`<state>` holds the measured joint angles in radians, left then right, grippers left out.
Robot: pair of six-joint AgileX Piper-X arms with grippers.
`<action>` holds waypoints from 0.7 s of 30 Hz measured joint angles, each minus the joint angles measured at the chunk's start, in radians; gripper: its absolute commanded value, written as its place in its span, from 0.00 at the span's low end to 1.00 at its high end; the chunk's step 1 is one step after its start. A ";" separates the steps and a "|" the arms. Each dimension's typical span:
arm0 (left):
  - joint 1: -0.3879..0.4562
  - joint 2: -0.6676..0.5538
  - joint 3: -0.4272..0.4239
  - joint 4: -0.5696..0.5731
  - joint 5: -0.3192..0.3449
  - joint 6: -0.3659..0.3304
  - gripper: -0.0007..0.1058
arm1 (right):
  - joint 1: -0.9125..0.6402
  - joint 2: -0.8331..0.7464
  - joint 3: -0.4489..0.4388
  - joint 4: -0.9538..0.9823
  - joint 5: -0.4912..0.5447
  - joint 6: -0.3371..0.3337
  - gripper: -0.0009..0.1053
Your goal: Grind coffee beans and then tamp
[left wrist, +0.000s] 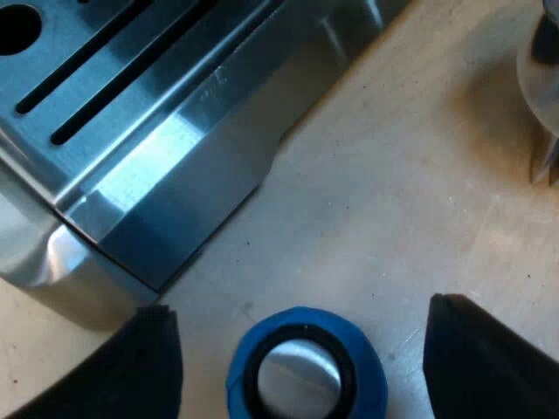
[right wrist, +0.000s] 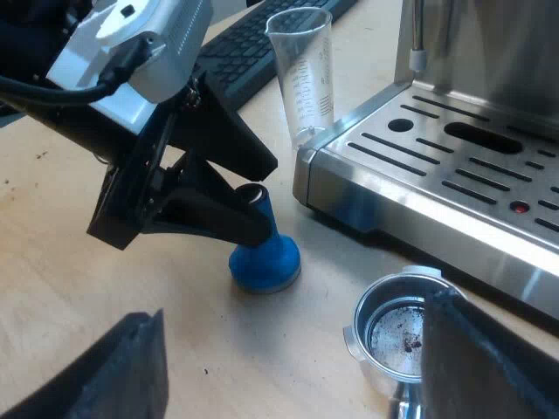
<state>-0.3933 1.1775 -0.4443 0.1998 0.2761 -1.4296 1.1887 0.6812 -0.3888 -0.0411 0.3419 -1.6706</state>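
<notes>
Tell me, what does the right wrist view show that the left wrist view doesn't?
Right wrist view: a measuring glass by a corner of the espresso machine, a keyboard behind it, the metal holder with dark specks in its basket, and the open right pincer. Left wrist view: the silvery top of the blue tamper from above, between the fingers of the open left pincer. Both: the tamper, the left pincer at it, the machine's slotted tray, the table.

tamper (left wrist: 301, 371): partly cut off by frame edge | holder (right wrist: 389, 330): handle cut off by bottom frame edge | measuring glass (right wrist: 301, 74): foot hidden behind espresso machine (right wrist: 454, 188) | tamper top: partly covered by left pincer (right wrist: 264, 202)
</notes>
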 measured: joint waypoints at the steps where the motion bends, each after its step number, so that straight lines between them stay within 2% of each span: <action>1: 0.000 0.000 0.000 0.000 0.000 0.000 0.59 | 0.000 0.000 0.000 0.000 0.000 0.000 0.59; 9: 0.000 -0.061 0.000 -0.002 -0.007 0.000 0.59 | 0.000 0.000 0.000 0.000 0.000 0.000 0.59; 14: 0.000 -0.117 -0.002 0.006 -0.007 -0.003 0.75 | 0.000 0.000 0.000 0.000 0.000 0.000 0.59; 15: 0.000 -0.159 -0.006 0.034 -0.003 -0.007 0.75 | 0.000 0.000 0.000 0.000 0.000 0.000 0.59; 21: 0.000 -0.225 -0.062 0.176 -0.003 -0.006 0.75 | 0.000 0.000 0.000 0.041 -0.001 0.012 0.59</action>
<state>-0.3933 0.9521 -0.5067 0.3762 0.2731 -1.4359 1.1887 0.6812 -0.3888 0.0000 0.3408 -1.6588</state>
